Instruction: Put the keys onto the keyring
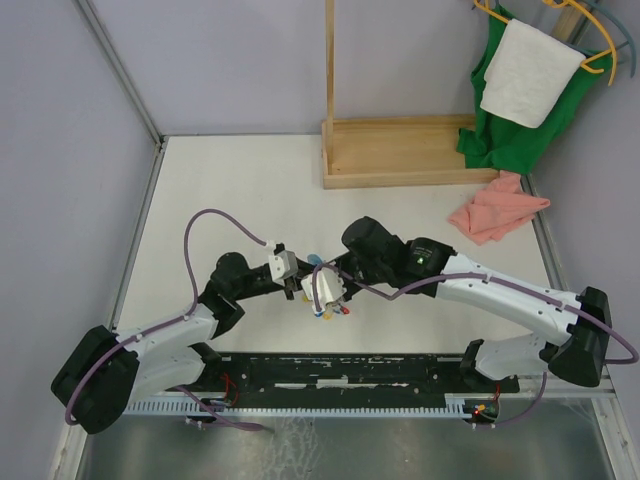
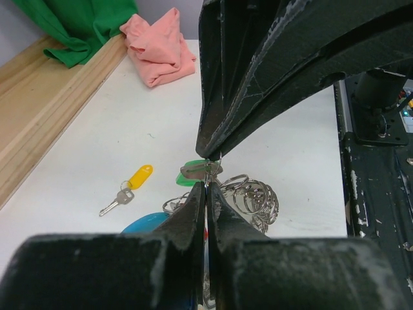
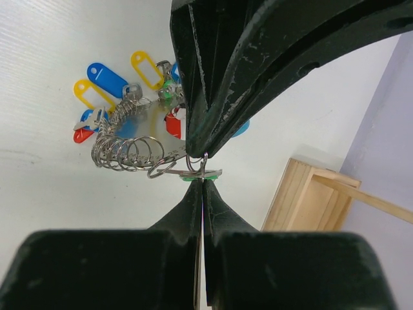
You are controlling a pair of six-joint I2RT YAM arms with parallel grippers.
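The keyring (image 1: 325,292) hangs between both grippers at the table's middle. Its coil of small rings (image 2: 255,197), blue band (image 2: 145,223) and grey metal strip (image 3: 145,129) with blue, yellow and red tags show in the wrist views. My left gripper (image 1: 300,282) (image 2: 206,186) is shut on the keyring's metal end. My right gripper (image 1: 340,275) (image 3: 202,184) is shut tip-to-tip against it, on a silver key with a green tag (image 2: 199,171) (image 3: 201,173) by its small ring. A loose yellow-tagged key (image 2: 132,184) lies on the table behind the grippers, toward the wooden rack. No loose red-tagged key shows.
A wooden rack base (image 1: 400,160) stands at the back. A pink cloth (image 1: 495,210) lies at the back right, with a green cloth (image 1: 510,120) and a white towel (image 1: 530,70) hanging above it. A black rail (image 1: 350,375) runs along the near edge.
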